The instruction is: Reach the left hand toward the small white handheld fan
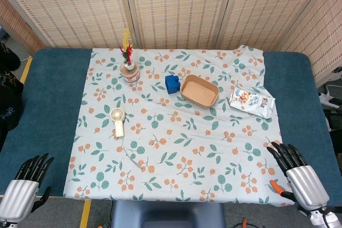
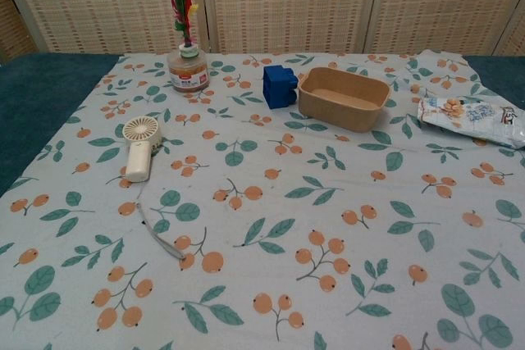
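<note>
On the leafy cloth lies the small white plastic handheld fan (image 1: pixel 117 120), untouched. Far off, at the worktop's near corner, the left hand (image 1: pixel 24 184) waits empty, fingers spread. Reaching is all left.

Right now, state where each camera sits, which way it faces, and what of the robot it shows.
Head view: sits high, looking steeply down at the table; shows the left hand and right hand at the near edge, both empty.
Chest view: sits lower, looking forward across the cloth toward the screens; no arm or hand shows.
Shared: white fan, blue block, tan tray, snack packet, jar.
</note>
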`<state>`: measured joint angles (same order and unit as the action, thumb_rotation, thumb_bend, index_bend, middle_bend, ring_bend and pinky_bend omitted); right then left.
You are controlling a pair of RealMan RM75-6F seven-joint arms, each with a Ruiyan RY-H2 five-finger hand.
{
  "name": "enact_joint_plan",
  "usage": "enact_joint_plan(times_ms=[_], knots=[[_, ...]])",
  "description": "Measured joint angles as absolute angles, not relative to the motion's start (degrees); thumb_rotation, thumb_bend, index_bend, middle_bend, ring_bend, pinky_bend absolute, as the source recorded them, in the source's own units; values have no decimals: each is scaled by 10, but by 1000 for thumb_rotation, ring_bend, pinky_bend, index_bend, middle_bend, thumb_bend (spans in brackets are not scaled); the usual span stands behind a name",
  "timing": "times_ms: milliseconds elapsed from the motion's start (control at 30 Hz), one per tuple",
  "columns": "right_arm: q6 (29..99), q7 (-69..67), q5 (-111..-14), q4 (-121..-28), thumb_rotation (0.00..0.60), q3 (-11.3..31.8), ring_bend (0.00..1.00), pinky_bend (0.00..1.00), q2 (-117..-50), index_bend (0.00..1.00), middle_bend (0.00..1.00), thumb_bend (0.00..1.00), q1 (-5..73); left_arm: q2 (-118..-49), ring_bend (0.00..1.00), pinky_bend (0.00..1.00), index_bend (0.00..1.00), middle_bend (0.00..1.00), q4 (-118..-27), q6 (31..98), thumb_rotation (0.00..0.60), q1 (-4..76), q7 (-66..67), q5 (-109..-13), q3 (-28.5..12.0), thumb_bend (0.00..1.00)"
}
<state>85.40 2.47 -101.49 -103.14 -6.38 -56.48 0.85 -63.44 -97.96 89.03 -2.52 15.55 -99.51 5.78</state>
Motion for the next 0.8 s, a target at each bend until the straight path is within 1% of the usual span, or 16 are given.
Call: enact_joint_plan(times_ms=[100,133,167,233,267,300,333,400,433,533,667,800], knots=[[851,29,-1014,-1031,600,-64,0,0,-567,0,0,184,9,-643,1,166,0,7,-976,884,600,-21,155,-1000,58,507],[850,31,-1013,-1031,600,-64,0,0,-568,0,0,184,9,-647,13,194,0,26,-975,881,600,-18,155,-1003,58,534],[850,33,-1012,-1031,600,-64,0,0,-568,0,0,184,9,-653,49,248,0,69,-972,876,600,-13,156,-1009,58,567],[850,37,-1009,-1030,600,-62,0,0,-572,0,0,184,8,-667,192,423,0,213,-964,868,600,-4,157,-1017,56,628],[850,38,-1008,-1030,600,-62,0,0,-573,0,0,184,8,-679,282,517,0,303,-958,861,600,3,158,-1021,53,657],[849,39,-1007,-1029,600,-61,0,0,-574,0,0,184,8,-689,402,617,0,430,-953,854,600,10,160,-1023,50,683],[850,41,-1006,-1029,600,-60,0,0,-575,0,0,184,8,-701,501,685,0,540,-948,846,600,18,161,-1024,45,700],[853,45,-1007,-1028,600,-58,0,0,-578,0,0,184,8,-732,665,796,7,739,-934,822,600,39,166,-1023,33,733],[857,49,-1009,-1027,600,-57,0,0,-580,0,0,184,7,-745,692,822,13,776,-926,810,600,48,168,-1022,27,746],[865,57,-1016,-1022,600,-55,0,0,-588,0,0,184,4,-786,723,850,24,817,-899,764,600,81,174,-1007,8,774],[866,63,-1016,-1017,600,-53,0,0,-593,0,0,184,4,-831,741,867,25,843,-862,702,600,125,184,-971,-17,798],[862,67,-1008,-1015,600,-50,0,0,-596,0,0,184,5,-854,763,890,25,882,-838,679,600,147,192,-952,-34,832]])
